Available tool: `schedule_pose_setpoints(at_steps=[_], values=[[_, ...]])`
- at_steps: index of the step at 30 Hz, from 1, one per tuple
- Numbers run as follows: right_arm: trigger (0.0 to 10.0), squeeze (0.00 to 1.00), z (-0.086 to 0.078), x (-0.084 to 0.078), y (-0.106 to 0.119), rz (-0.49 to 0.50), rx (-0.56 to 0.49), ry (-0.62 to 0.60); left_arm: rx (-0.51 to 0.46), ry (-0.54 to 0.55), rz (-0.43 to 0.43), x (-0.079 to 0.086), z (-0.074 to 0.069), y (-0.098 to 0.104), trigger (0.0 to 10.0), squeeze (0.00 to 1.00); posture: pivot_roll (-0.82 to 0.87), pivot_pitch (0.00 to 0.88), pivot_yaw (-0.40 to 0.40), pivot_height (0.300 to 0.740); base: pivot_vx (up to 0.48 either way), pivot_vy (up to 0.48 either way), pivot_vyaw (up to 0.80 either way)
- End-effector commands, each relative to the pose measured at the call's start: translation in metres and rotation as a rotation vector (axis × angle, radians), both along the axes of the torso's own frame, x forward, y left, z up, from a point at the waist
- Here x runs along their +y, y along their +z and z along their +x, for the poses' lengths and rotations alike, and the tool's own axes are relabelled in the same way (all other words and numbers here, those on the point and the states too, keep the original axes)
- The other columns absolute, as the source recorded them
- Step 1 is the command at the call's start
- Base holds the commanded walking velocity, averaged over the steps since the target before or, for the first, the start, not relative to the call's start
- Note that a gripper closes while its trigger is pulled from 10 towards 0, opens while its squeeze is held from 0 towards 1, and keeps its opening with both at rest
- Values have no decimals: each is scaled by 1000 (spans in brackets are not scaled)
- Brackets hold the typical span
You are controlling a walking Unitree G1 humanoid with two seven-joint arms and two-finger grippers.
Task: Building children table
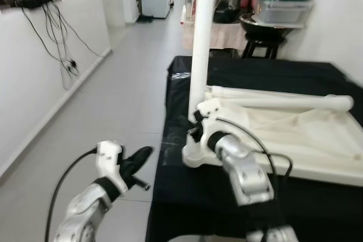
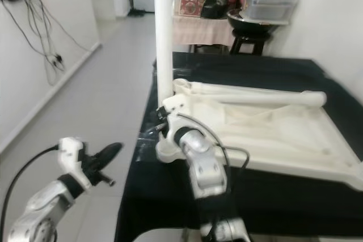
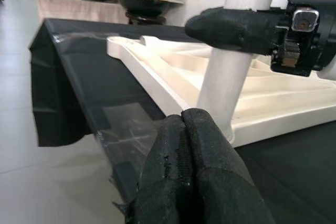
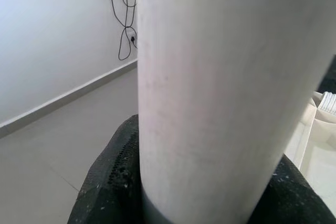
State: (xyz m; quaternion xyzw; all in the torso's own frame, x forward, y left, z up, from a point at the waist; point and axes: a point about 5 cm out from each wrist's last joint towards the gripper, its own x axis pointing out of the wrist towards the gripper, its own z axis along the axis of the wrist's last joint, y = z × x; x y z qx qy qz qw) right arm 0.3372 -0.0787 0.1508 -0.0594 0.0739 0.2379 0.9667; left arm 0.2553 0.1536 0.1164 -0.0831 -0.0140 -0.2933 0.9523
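White tabletop upside down, 1 leg upright, another leg lying flat

Silver arms, black fingers, black cables.

Bright even indoor light, soft shadows; head views slightly blurred, wrist close-ups sharper.

Grey tiled floor, white wall with dangling black cables, black-draped table, cluttered stool behind.
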Motion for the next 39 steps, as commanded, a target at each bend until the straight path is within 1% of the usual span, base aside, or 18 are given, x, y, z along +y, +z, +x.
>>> schedule_pose_setpoints(at_steps=[1,2,3,4,5,6,7,14,19,20,23,24,25,26,27,31,33,39], values=[[0,0,-7,-13,-38,-117,148,-53,15,18,-2,2,-1,-5,10000,0,24,0,-78,740,0,0,0],[0,0,-9,-12,-37,-117,151,-59,15,21,-4,2,-2,-5,10000,0,24,0,-78,740,0,0,0],[8392,0,-10,-12,-36,-105,146,-78,17,20,-1,3,-1,-5,10000,0,22,0,-75,740,0,0,0],[10000,0,-13,-12,-33,-89,145,-95,19,19,8,3,-1,-5,10000,0,18,0,-73,740,0,0,0],[10000,0,-13,-12,-33,-89,145,-95,19,19,8,3,-1,-5,10000,0,18,0,-73,740,0,0,0],[10000,655,-15,-12,-30,-58,142,-102,20,18,20,2,0,-5,10000,0,10,0,-62,740,0,0,0],[10000,1000,-18,-15,-23,-8,99,-69,15,27,71,1,3,-4,10000,0,1,0,-55,740,0,0,0],[10000,1000,-24,-37,-18,53,44,-31,-12,116,221,9,5,0,10000,0,-33,0,-34,740,0,0,0],[10000,1000,-36,-60,-20,96,44,-58,-113,223,345,23,0,14,10000,0,-45,0,-16,740,0,0,0],[10000,1000,-48,-69,-18,130,25,-62,-132,259,331,27,-7,20,10000,0,-52,0,-5,740,0,0,0],[10000,1000,-58,-73,-16,158,9,-50,-137,288,313,30,-12,23,10000,0,-55,0,1,740,0,0,0],[10000,1000,-70,-77,-12,208,-9,-49,-128,336,271,32,-17,25,10000,0,-60,0,6,740,0,0,0],[10000,867,-79,-78,-9,252,-30,-35,-112,382,220,34,-20,26,10000,0,-61,0,7,740,0,0,0],[10000,125,-89,-79,-7,266,-56,-24,-81,420,155,34,-24,24,10000,0,-59,0,10,740,0,0,0],[10000,0,-97,-82,-6,266,-83,-27,-37,453,112,33,-29,19,10000,0,-63,0,12,740,0,0,0],[10000,0,-104,-84,-7,222,-122,-41,19,474,94,29,-39,6,10000,0,-68,0,15,740,0,0,0],[10000,0,-99,-84,-17,226,-57,-44,59,522,36,28,-42,-1,10000,0,-75,0,17,740,0,0,0],[10000,0,-89,-83,-24,295,1,-100,94,570,50,32,-36,-1,10000,0,-61,0,10,740,0,0,0]])
